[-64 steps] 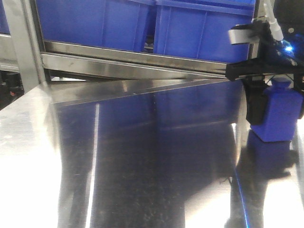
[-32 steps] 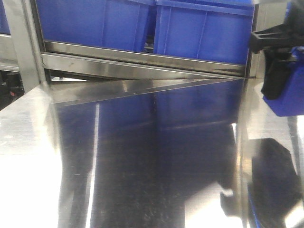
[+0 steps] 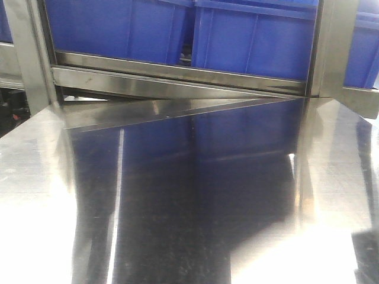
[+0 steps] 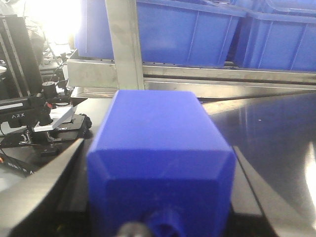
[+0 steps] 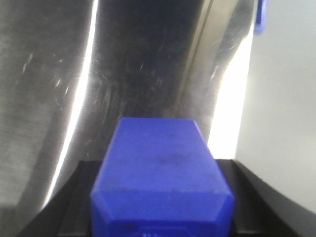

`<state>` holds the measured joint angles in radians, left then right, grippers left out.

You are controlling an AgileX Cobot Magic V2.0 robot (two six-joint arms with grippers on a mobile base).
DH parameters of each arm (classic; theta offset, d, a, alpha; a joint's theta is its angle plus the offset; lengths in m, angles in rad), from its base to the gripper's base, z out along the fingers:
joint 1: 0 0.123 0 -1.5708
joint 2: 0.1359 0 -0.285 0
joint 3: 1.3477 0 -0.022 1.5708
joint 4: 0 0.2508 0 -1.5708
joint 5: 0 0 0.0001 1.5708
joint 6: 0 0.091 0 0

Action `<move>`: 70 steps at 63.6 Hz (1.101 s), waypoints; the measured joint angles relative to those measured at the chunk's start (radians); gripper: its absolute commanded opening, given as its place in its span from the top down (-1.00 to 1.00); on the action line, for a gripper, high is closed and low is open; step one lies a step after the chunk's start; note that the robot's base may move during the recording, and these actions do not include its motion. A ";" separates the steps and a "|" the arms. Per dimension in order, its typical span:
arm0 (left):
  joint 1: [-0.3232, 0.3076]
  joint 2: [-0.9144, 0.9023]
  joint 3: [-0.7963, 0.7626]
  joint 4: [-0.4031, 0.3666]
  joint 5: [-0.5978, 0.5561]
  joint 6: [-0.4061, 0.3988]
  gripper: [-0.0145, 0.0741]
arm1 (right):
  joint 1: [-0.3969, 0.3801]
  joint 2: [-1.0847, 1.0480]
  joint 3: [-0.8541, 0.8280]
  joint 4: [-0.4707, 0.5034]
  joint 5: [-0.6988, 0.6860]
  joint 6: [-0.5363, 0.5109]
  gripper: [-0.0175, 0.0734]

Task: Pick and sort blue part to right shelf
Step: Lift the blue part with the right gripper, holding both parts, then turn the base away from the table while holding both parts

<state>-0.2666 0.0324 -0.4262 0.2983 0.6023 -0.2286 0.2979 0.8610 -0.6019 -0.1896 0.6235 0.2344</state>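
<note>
**Left wrist view.** The left gripper [image 4: 157,144] is clamped on a blue part [image 4: 160,163], a boxy block with chamfered edges. 1 dark finger [image 4: 54,182] lies along each flank.
- Left of this gripper stands black equipment [image 4: 29,118] lettered "ARX", under a blown-out patch of light.
- Ahead of the gripper rises the right shelf [image 4: 222,74]. It shows a steel upright, a brushed front bar and ribbed blue tubs [image 4: 182,29] behind the bar. The part is held short of the shelf, not in it.
- To the gripper's right the steel table [image 4: 276,138] runs up to the bar, dark and mirror-like.

**Front view.** Neither of the 2 arms shows here.
- The table fills the lower field and reflects the tubs as a deep blue band. Brushed, brighter steel lies to either side of the band.
- A thin white streak of glare runs down the table left of centre.
- A dark shadow [image 3: 367,254] sits in the near right corner.
- 2 tubs stand side by side above the front bar, and a 3rd shows beyond a second upright.

**Right wrist view.** The right gripper [image 5: 157,162] is closed on a second blue part [image 5: 160,177] of the same shape, held above the table.
- Ahead of this gripper the steel is swirl-scratched and crossed by 2 bright streaks.
- To the gripper's right the steel gives way to a pale grey surface [image 5: 281,98].
- A blue scrap [image 5: 260,15] at the top edge is cut off too much to identify.
</note>
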 measured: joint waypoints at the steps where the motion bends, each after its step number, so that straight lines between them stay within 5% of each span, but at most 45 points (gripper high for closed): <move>1: 0.000 0.000 0.000 0.000 0.000 0.000 -0.04 | 0.000 -0.022 0.010 0.000 -0.001 0.000 0.05; 40: 0.000 0.000 0.000 0.002 0.000 0.000 -0.04 | 0.000 -0.781 0.084 -0.034 0.030 0.000 0.05; 70: 0.000 0.000 0.000 0.003 0.000 0.000 -0.04 | 0.000 -0.842 0.084 -0.051 0.030 0.000 0.05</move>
<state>-0.2666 0.0324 -0.4262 0.3013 0.6023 -0.2286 0.2979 0.0186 -0.5174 -0.2408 0.6530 0.2344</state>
